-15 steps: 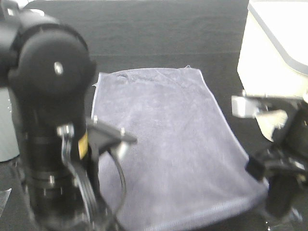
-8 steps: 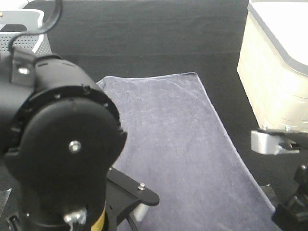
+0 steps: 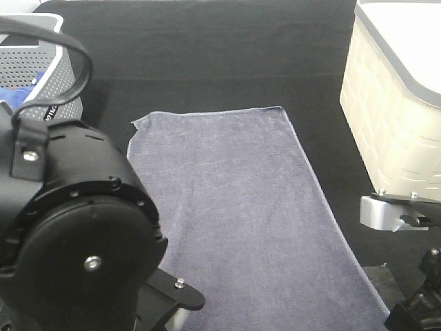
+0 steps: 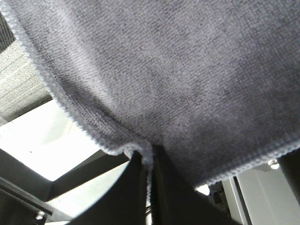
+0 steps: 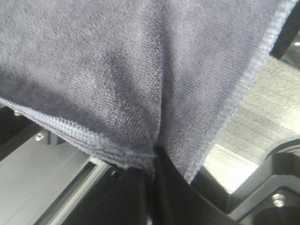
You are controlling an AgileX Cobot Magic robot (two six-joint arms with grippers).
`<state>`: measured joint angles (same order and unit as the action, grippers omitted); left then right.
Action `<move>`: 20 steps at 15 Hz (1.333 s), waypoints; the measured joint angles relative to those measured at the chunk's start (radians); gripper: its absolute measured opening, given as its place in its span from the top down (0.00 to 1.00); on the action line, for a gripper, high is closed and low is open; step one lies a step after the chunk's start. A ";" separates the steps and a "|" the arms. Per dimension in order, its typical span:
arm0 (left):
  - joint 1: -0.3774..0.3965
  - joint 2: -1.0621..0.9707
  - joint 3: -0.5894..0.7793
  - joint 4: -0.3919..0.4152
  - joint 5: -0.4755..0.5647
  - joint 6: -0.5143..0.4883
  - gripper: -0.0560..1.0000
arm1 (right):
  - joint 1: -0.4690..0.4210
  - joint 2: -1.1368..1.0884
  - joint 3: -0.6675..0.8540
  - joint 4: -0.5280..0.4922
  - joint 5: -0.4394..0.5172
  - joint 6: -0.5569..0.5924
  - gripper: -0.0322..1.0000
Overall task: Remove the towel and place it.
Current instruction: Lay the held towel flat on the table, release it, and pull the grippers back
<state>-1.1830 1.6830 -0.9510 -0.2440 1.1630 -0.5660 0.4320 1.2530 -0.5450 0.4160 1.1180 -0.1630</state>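
The greyish-purple towel (image 3: 234, 207) lies spread flat on the black table (image 3: 207, 55), its far hem straight and its near end running under both arms. My left gripper (image 4: 149, 157) is shut on a pinched fold at the towel's (image 4: 178, 70) hemmed near corner. At the other near corner, my right gripper (image 5: 154, 161) is also shut on a pinch of the towel (image 5: 93, 61). In the exterior view the bulky left arm (image 3: 76, 234) hides its gripper. A bracket and some black housing of the right arm (image 3: 400, 210) show there.
A cream lidded basket (image 3: 393, 103) stands at the right edge, close to the towel's right hem. A grey perforated basket (image 3: 52, 69) holding a bright blue cloth (image 3: 21, 86) sits at the back left. Bare black table lies beyond the towel's far hem.
Both arms have drawn back toward the near side with the towel's corners. The towel has slid nearer and stretched out smooth; its wrinkles are gone. The grey basket has come into view.
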 joint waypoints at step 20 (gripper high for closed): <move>0.030 0.115 0.009 0.012 -0.125 0.114 0.93 | 0.000 0.169 0.040 0.017 -0.197 -0.015 0.97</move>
<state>-1.1530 1.7980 -0.9420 -0.2320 1.0380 -0.4520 0.4320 1.4220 -0.5050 0.4330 0.9210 -0.1780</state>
